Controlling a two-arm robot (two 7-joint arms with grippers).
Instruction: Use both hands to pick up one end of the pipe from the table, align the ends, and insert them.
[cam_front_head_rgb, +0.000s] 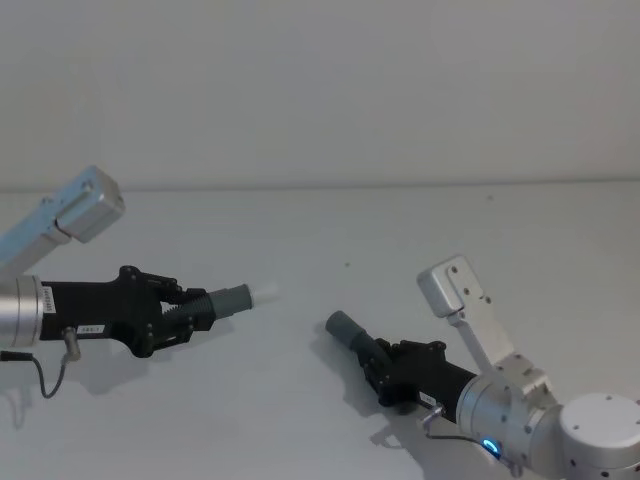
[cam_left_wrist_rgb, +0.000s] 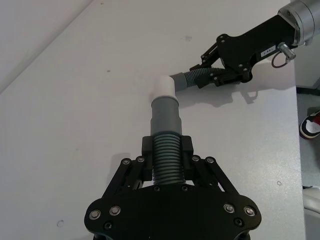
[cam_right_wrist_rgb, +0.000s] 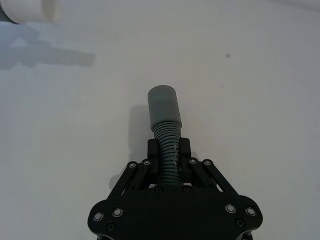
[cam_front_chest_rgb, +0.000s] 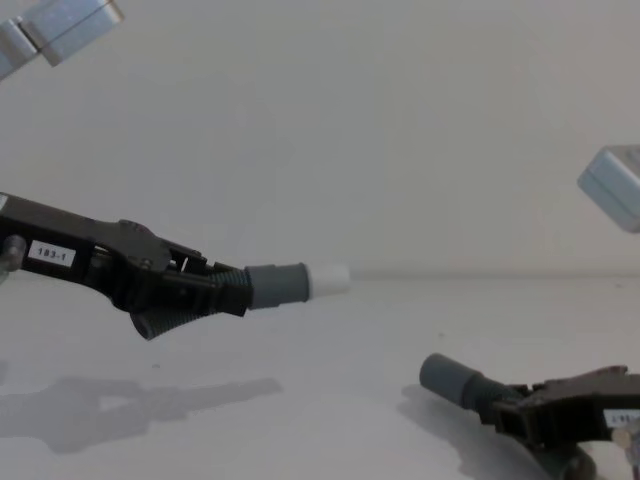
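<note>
Left tool (cam_front_head_rgb: 200, 305) is clamped down on the pipe (cam_left_wrist_rgb: 167, 155), jaws closed to the width of the ribbed hose, gripping just behind the white-tipped cuff (cam_front_head_rgb: 238, 297). It's up off the table (cam_front_head_rgb: 330, 230): the chest view shows clear air underneath and a shadow (cam_front_chest_rgb: 130, 400) on the surface below. The cuff pokes straight out past the fingertips, white tip aimed toward the robot's right.

Right tool (cam_front_head_rgb: 375, 355) is the same story, pinched shut on the corrugated hose right behind the socket cuff (cam_front_head_rgb: 345, 327). It rides much lower, close to the table, and I can't tell if it's touching. The hollow socket points up and toward the robot's left.

The two ends are apart and not lined up. The white tip sits higher and farther out, the socket lower and nearer, with bare table between them. Behind the left tool's fingertips the rest of the pipe angles down and ends in view.

Plenty of open white surface surrounds both tools, and the table's far edge lies well beyond them against a plain wall (cam_front_head_rgb: 320, 90).
</note>
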